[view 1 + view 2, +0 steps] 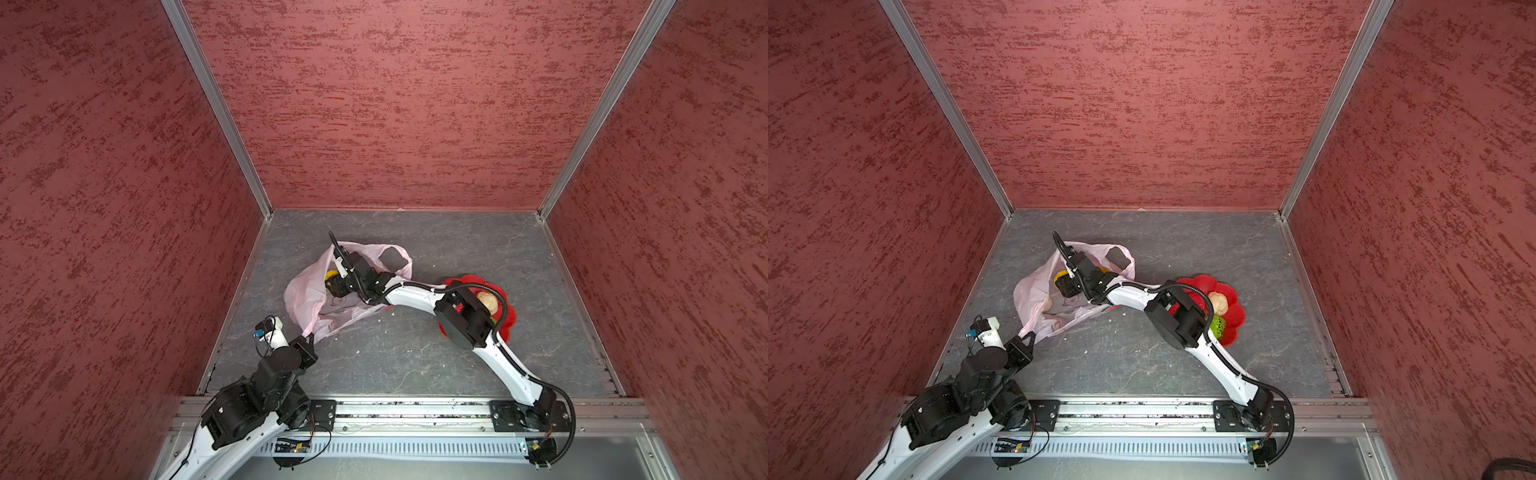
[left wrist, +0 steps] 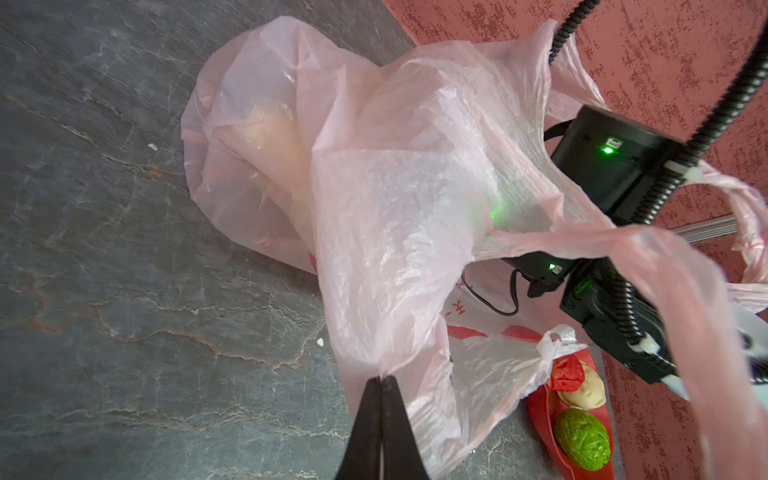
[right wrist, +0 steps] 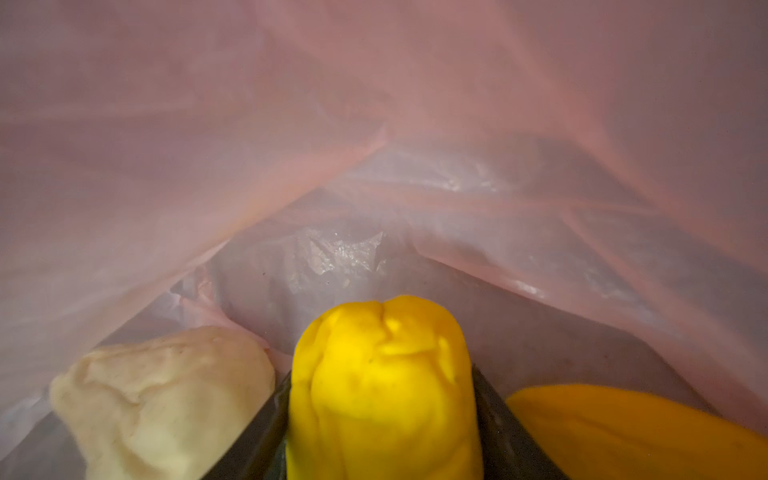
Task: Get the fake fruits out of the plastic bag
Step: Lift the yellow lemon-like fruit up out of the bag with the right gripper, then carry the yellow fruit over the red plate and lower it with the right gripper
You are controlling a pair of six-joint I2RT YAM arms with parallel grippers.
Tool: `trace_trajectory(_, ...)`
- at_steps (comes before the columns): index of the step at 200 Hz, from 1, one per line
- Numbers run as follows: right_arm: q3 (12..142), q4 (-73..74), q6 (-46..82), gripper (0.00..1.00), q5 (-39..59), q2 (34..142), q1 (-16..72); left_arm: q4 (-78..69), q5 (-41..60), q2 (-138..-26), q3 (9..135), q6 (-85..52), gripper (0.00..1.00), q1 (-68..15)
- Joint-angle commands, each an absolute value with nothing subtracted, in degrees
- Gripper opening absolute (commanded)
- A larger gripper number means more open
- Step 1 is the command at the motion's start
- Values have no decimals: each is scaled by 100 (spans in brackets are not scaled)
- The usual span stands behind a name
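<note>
Your left gripper has its jaws pressed together on a pinch of the plastic bag, and the film fans out taut from that pinch. In both top views the bag lies on the tabletop left of the middle, with the right arm reaching into its mouth. The right gripper is clamped on the yellow ball inside the bag, one dark finger on each side, and the ball looks squeezed narrow between them. From above you cannot see those fingers, because the wrist and the bag's rim cover them and only a scrap of yellow shows. Beside the held ball lies a beige ball, cut off by the frame edge. On the other side is the banana, blurred and also cut off. Cloudy pink film fills the rest of that view. Through the bag's wall the left wrist camera gives only a pale, soft shape. The red plate sits on the tabletop well apart from the bag, to its right, and the right arm's elbow hides much of it. On it you can make out a second beige ball, a green ball and a red ball; the red one is hard to pick out from above.
</note>
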State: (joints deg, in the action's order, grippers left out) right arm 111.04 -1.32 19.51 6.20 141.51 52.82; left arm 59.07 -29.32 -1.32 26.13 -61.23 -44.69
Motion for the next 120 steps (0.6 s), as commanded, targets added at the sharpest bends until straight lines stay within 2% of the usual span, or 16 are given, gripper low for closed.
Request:
trace_trajectory(1, 10803, -38, 1812, 38, 602, 13404, 5369, 5594, -3100, -128, 2484, -6117, 0, -4473)
trace_trajectory(67, 9851, -699, 1541, 38, 486, 12252, 5720, 5176, -3547, -237, 2552, -5837, 0, -4463)
trace_trajectory(120, 9537, -1859, 1253, 38, 161, 11044, 5949, 4960, -3748, -248, 2520, -5645, 0, -4463)
